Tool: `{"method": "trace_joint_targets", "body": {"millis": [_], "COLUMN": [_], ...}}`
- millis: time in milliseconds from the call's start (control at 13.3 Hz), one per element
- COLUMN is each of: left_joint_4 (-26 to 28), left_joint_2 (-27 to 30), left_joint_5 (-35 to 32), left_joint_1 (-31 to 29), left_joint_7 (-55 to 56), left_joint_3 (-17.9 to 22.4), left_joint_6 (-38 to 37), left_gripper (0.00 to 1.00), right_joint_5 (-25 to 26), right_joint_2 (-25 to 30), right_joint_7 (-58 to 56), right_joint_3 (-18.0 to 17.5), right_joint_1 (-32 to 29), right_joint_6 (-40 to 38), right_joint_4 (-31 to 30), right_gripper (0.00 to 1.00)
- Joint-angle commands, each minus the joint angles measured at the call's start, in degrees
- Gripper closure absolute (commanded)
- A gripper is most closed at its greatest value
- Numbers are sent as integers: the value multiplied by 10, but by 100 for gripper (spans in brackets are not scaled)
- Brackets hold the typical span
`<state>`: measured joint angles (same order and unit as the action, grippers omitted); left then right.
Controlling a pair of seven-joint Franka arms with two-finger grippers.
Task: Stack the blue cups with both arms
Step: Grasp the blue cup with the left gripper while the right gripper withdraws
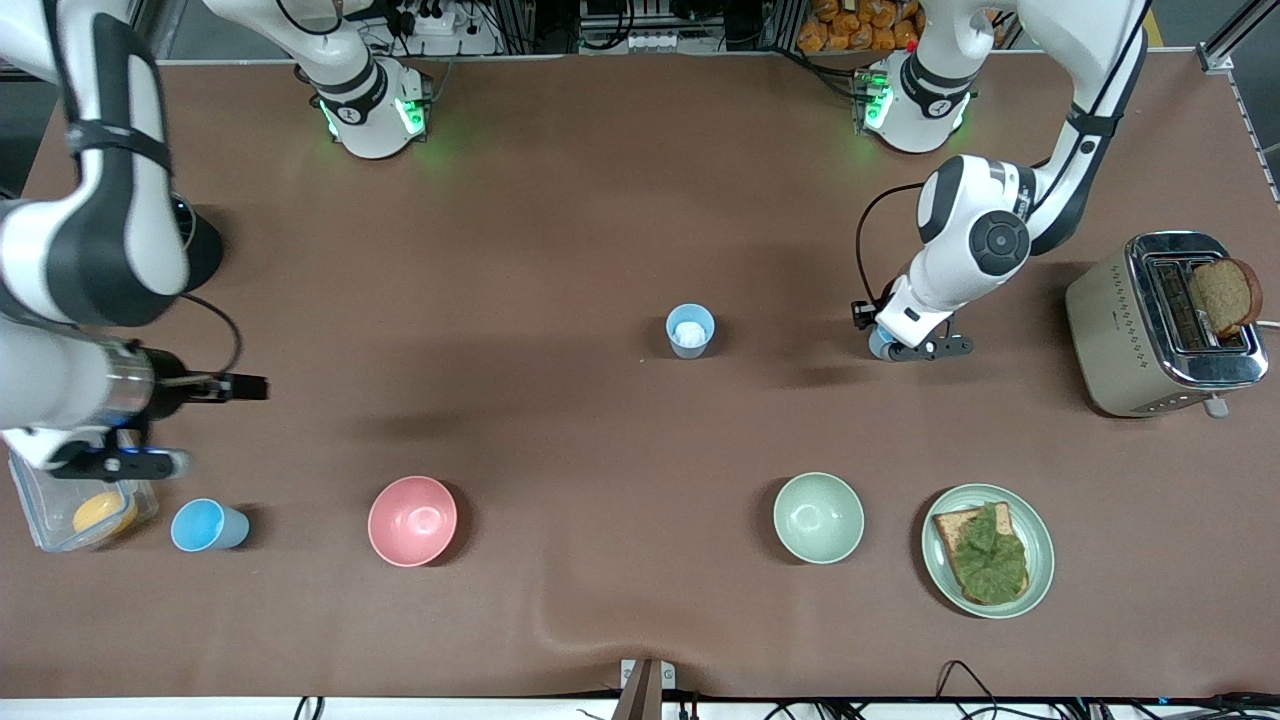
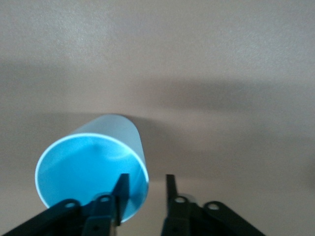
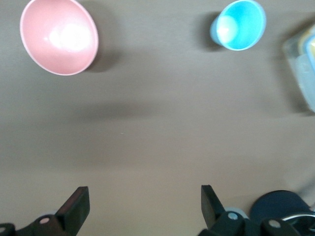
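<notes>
- Left gripper [image 2: 143, 196]: low over the table toward the left arm's end; its fingers straddle the rim wall of one blue cup [image 2: 93, 169], one inside the mouth and one outside, with a narrow gap. Whether they already pinch the wall cannot be told.
- That cup: upright or nearly so, long axis roughly vertical, mouth facing up toward the wrist camera.
- Middle cup [image 1: 690, 330]: upright near the table's centre, mouth up, a white bit inside.
- Third cup [image 1: 207, 525]: beside the pink bowl [image 1: 412, 520], at the right arm's end; upright, mouth up, near a clear container [image 1: 85, 510].
- Right gripper [image 3: 142, 204]: fingers spread wide, holding nothing, above bare table close to the third cup.
- Risk: a one-wall pinch may let the cup swing or slip; the white bit may block nesting.
</notes>
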<state>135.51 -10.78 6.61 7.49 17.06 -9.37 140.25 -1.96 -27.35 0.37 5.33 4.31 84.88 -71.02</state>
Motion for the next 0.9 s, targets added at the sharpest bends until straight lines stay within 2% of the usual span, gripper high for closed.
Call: {"method": "trace_joint_targets", "body": {"millis": [0, 302, 377, 528, 678, 829], "left_joint_4": [2, -33, -58, -133, -177, -227], "left_joint_2": [45, 85, 90, 88, 74, 39], "left_joint_5": [9, 7, 7, 9, 12, 6], "left_joint_1": [-7, -6, -4, 4, 43, 111], "left_joint_7": [-2, -1, -1, 0, 14, 71], "left_joint_3": [-3, -5, -6, -40, -55, -55], "left_joint_6": [-34, -79, -100, -161, -172, -172], "left_gripper": [100, 100, 100, 100, 100, 100], "right_joint_5": [27, 41, 40, 32, 32, 34], "right_joint_2": [42, 84, 90, 119, 182, 202], "right_joint_7": [-6, 2, 2, 14, 24, 21], "right_joint_3": [-11, -11, -9, -13, -18, -40], "right_joint_1": [-9, -10, -8, -8, -11, -39], "right_joint_6": [-24, -71, -87, -81, -42, -21], "right_joint_4": [-19, -19, -20, -47, -123, -150], "right_gripper": [0, 0, 0, 0, 0, 0]}}
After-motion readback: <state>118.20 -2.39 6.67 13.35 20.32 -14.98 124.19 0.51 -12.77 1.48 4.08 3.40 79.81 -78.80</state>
